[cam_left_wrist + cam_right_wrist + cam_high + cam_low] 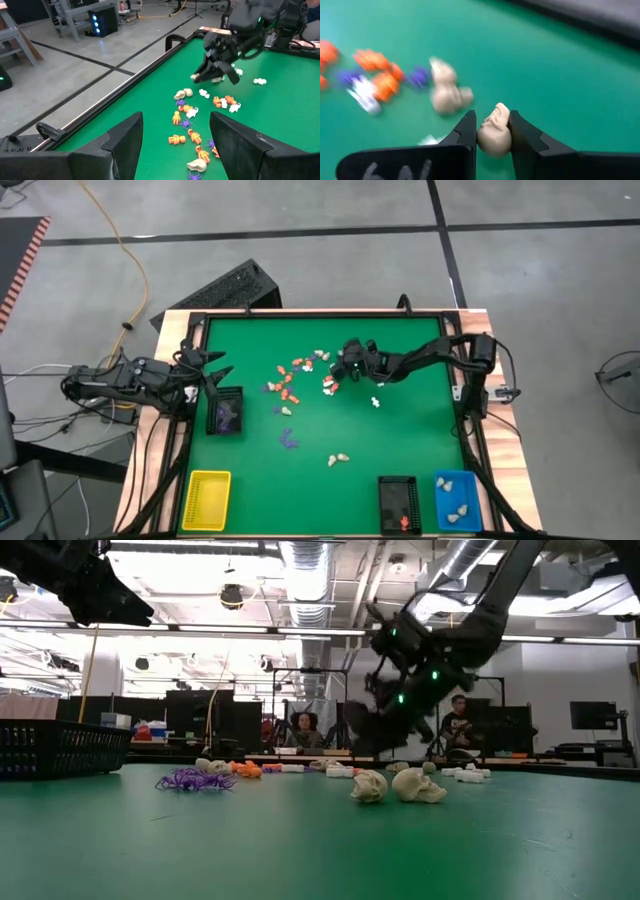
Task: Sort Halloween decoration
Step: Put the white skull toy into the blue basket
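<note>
Evidently the right end effector [492, 131] pinches what seems a cream-beige skull figurine [494, 130] between its fingers.

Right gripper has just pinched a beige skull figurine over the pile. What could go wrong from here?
1. The right gripper holds the beige skull figurine only at its fingertips; it might slip out on the way to a tray.
2. Other beige skulls and orange figurines lie close by, so a low sweep could scatter them.
3. The blue tray sits right beside the black tray; a loose drop could land in the wrong one.
</note>
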Controlling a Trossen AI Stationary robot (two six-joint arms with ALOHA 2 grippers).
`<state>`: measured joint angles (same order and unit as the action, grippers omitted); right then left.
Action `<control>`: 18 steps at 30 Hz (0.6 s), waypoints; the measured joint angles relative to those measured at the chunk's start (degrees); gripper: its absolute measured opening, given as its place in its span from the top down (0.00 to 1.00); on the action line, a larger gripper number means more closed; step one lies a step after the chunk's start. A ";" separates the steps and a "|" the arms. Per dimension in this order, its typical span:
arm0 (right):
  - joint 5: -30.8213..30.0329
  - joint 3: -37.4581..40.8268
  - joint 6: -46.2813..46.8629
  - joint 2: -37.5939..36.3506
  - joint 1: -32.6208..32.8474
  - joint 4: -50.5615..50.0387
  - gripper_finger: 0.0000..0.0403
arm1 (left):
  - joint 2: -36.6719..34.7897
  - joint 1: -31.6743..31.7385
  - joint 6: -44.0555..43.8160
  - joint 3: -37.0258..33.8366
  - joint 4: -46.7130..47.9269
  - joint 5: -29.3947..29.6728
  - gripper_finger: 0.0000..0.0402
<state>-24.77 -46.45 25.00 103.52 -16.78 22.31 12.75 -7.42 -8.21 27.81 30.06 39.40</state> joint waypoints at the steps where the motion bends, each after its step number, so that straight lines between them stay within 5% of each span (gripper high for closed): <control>1: 0.00 -0.07 -0.06 -0.96 -0.02 0.11 0.78 | -0.02 0.00 0.00 0.00 0.00 0.02 0.45; 9: 2.52 -0.12 -2.35 -12.89 2.71 -5.99 0.78 | 0.00 0.01 0.00 0.00 0.02 0.00 0.45; 18: 8.66 -0.16 4.74 -29.57 14.59 -33.93 0.78 | 0.00 0.00 0.00 0.00 0.02 0.00 0.45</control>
<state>-16.11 -46.61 29.75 73.94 -2.20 -11.62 12.75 -7.42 -8.21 27.81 30.09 39.40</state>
